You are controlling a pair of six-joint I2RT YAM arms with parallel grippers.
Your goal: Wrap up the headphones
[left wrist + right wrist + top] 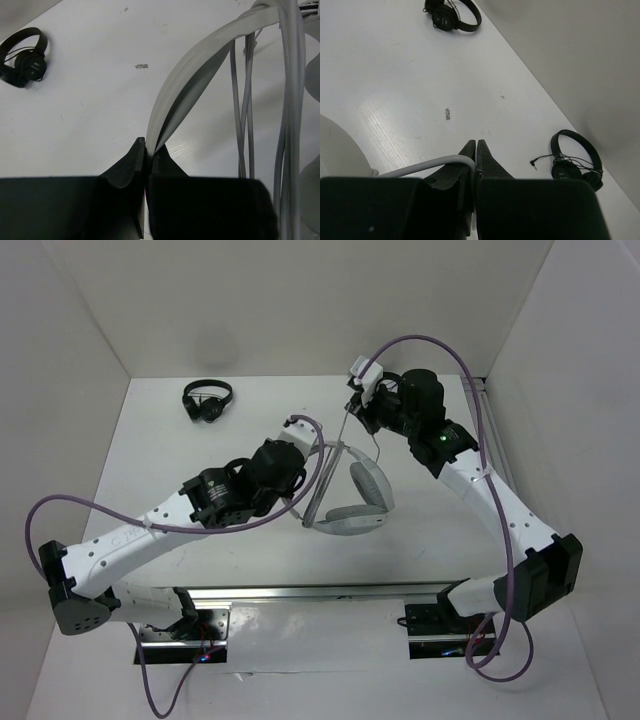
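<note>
The headphones [362, 502] are at mid-table: smooth white and pale grey, with fat rounded earcups and a wide, flat headband [190, 65] that curves like a ribbon. The left gripper [146, 146] has its black fingers pressed together on the thin edge of that band — pinching it. The thin grey cable [240, 100] hangs in several strands just beside the band. Beyond the headphones, the right gripper [476, 146] is clamped on a round, smooth bend of the same cable. Two small black headphones [452, 15] [575, 162] lie well apart on the matte white table [395, 75].
</note>
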